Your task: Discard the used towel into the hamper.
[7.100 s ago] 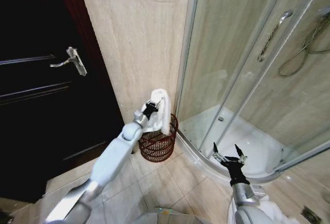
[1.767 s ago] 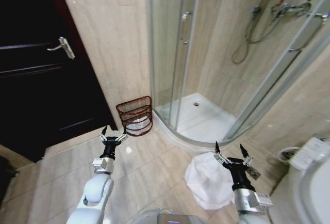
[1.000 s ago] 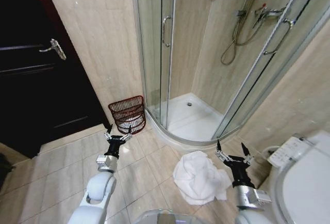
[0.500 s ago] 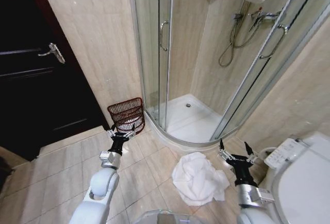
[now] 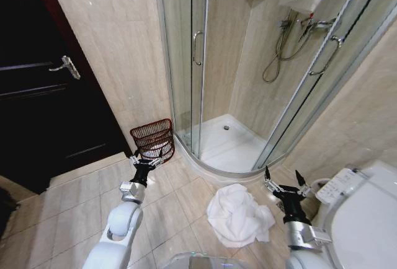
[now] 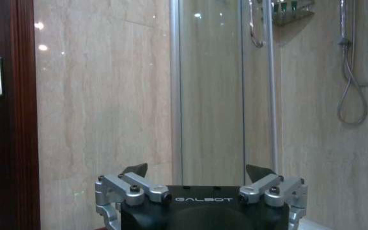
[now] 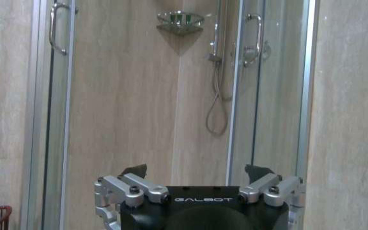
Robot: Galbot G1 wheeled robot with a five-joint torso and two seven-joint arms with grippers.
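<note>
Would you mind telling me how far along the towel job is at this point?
Done: white cloth already shows inside the hamper by the shower door. In hand: nothing; the left pincer and right pincer are both open and empty. Left: a crumpled white towel lies on the floor tiles, apart from the hamper.

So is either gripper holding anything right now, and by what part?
Nothing. Both the left gripper and right gripper are open and empty.
</note>
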